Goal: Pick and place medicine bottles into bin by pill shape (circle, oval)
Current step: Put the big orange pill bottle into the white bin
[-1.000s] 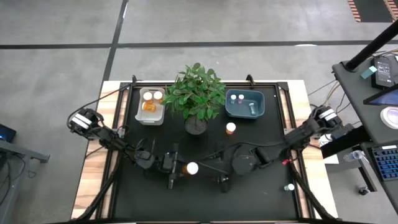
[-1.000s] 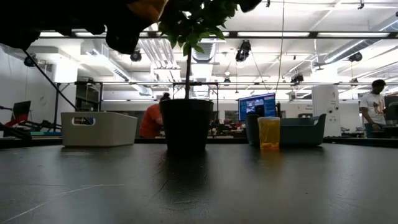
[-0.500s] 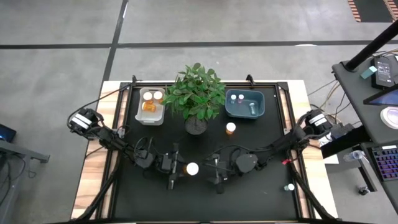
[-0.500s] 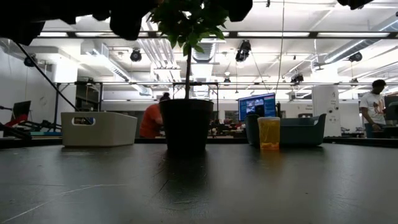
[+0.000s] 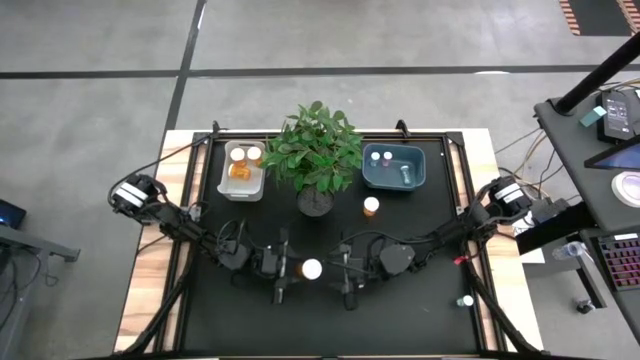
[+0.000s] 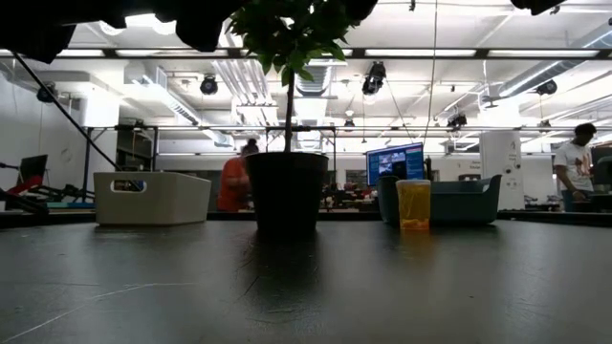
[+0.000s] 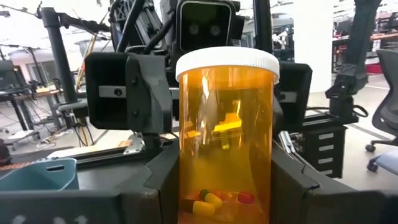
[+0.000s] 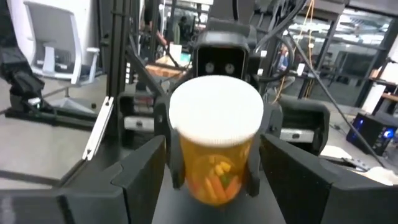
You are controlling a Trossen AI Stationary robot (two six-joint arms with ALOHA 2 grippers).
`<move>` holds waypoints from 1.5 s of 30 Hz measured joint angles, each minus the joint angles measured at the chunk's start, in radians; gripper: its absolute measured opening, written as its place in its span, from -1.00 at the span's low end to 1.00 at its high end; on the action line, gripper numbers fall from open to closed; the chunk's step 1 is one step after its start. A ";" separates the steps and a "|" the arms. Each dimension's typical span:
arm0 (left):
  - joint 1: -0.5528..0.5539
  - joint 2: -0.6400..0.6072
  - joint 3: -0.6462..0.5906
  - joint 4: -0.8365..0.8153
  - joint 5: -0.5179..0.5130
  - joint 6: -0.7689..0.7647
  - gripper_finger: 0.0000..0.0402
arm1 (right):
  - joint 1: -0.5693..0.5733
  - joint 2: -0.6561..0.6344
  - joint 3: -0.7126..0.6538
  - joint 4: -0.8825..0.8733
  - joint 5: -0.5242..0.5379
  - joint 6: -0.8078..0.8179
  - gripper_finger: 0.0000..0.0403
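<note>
An amber medicine bottle (image 5: 311, 268) with a white cap is held upright in my left gripper (image 5: 297, 269) above the table's near middle. It fills the left wrist view (image 7: 226, 137), with several oblong pills at its bottom. My right gripper (image 5: 338, 270) faces it from the right. It is open, its fingers (image 8: 134, 177) standing wide on either side of the bottle (image 8: 216, 146) without touching it. Another amber bottle (image 5: 371, 206) stands on its base on the black mat. A tiny pale one (image 5: 466, 300) stands near the front right. My left gripper pinches the bottle's amber body (image 7: 186, 180) between its two fingers, low on its sides. The fingers lie level and come from the table's left. The bottle stands upright, cap up, lifted clear of the table.
A white bin (image 5: 244, 170) with amber bottles stands at the back left, and a blue bin (image 5: 394, 167) with small bottles at the back right. A potted plant (image 5: 318, 150) stands between them. People show in the room behind.
My left gripper has risen a little with the bottle, whose amber body has left the top of the low view. My right gripper has swung toward the table's left, closer to the bottle, and now faces it.
</note>
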 joint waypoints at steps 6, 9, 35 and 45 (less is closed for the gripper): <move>0.006 0.000 0.006 0.000 -0.003 0.005 -0.26 | 0.000 0.000 0.000 0.025 -0.001 -0.024 0.24; 0.007 0.000 0.008 0.000 -0.017 0.005 -0.26 | -0.004 0.000 0.000 0.027 -0.003 -0.028 0.24; 0.013 0.001 0.012 0.001 -0.041 0.001 -0.25 | -0.026 0.000 0.000 0.030 -0.008 -0.029 -0.21; 0.013 0.000 0.012 -0.003 -0.055 -0.038 -0.11 | -0.026 0.000 0.000 0.014 -0.007 -0.025 -0.19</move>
